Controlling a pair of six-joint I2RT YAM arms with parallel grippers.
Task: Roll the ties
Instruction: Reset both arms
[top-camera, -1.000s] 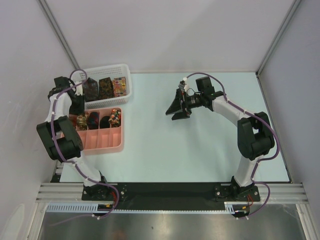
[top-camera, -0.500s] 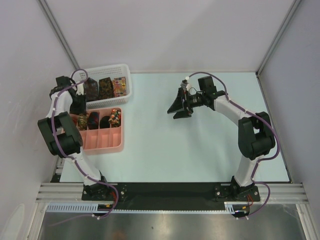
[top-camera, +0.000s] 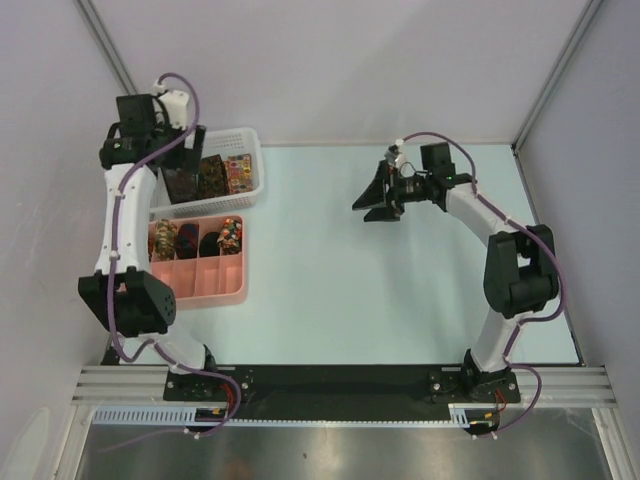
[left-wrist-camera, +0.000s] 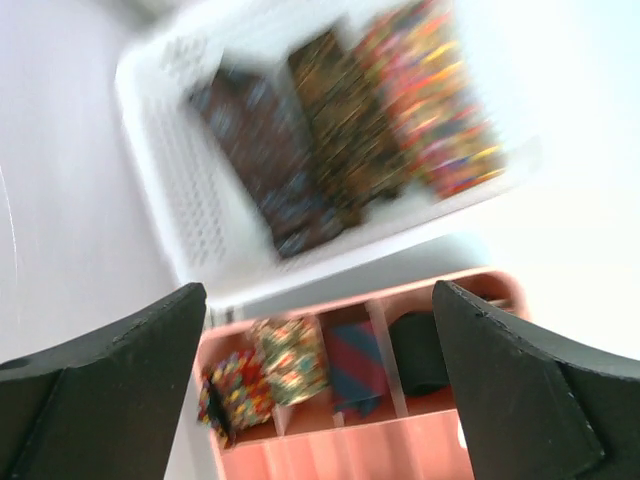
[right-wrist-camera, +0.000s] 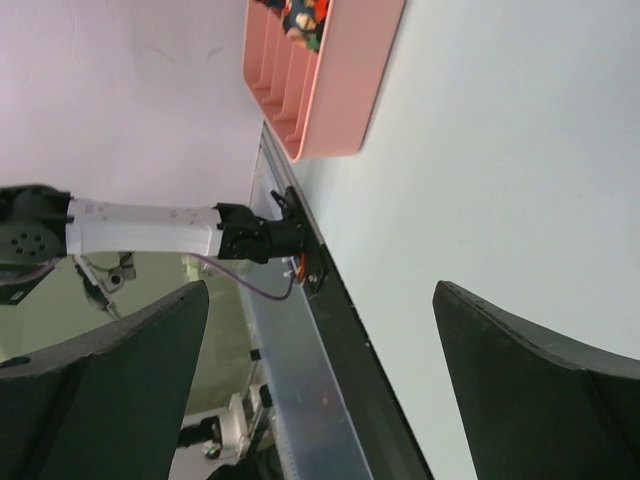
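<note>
Both grippers are hanging empty, jaws spread wide.

The left gripper (top-camera: 172, 160) is hovering at the far left over the white basket (top-camera: 255, 165). Its blurred wrist view is showing three folded ties (left-wrist-camera: 340, 120) inside and rolled ties (left-wrist-camera: 290, 360) in the pink tray's (top-camera: 200, 285) far compartments. The right gripper (top-camera: 376, 192) is facing left over the pale table (top-camera: 330, 290), with grey walls (top-camera: 330, 60) enclosing it.

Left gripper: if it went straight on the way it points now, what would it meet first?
Most likely the white basket, at its wall nearest the pink tray, beside the dark tie. The left gripper hangs open above them; the blurred wrist view leaves depth uncertain.
</note>
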